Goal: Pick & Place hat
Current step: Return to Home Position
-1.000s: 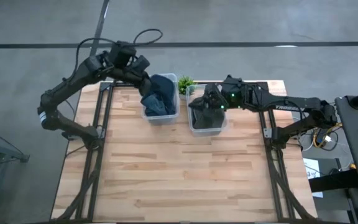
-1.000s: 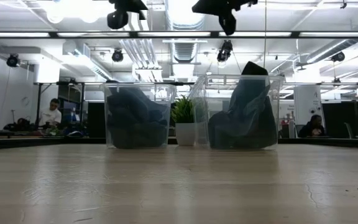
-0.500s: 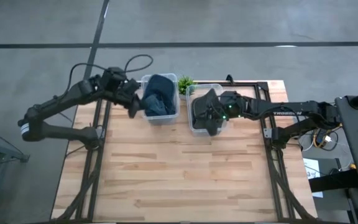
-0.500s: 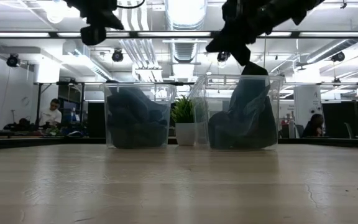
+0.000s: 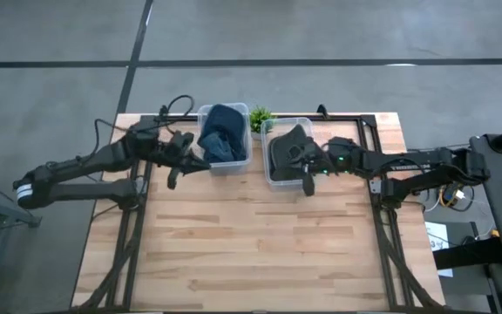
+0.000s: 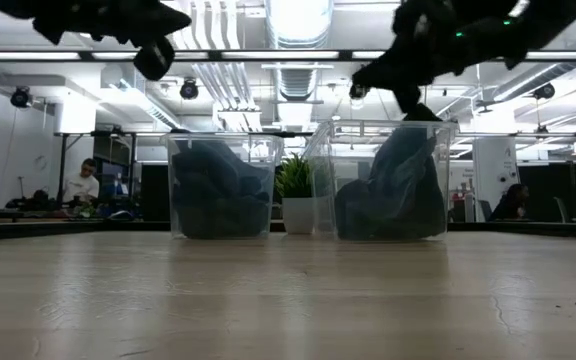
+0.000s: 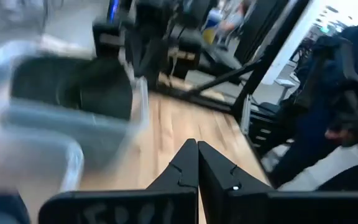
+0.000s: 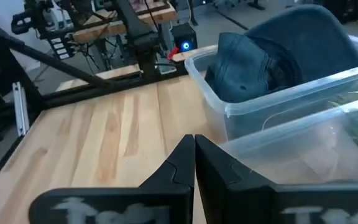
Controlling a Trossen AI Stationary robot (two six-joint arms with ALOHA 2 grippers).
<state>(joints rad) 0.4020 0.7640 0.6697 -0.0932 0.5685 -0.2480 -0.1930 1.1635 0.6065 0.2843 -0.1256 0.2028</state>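
Two clear bins stand at the table's far edge. The left bin holds a blue hat, crumpled inside it. The right bin holds a dark hat, whose top pokes above the rim. My left gripper hovers just left of the blue hat's bin, shut and empty. My right gripper hovers over the near part of the dark hat's bin, also shut and empty. The right wrist view shows the blue hat in its bin.
A small potted plant stands between the two bins at the far edge. Black frame rails run along the table's left side and right side. Bare wooden tabletop stretches from the bins to the near edge.
Only my left gripper has drawn back from above its bin. My left gripper moved from over the blue hat's bin toward the table's left and near edge. My right gripper moved, still over the dark hat's bin, toward the near edge. Both hats stayed in their bins.
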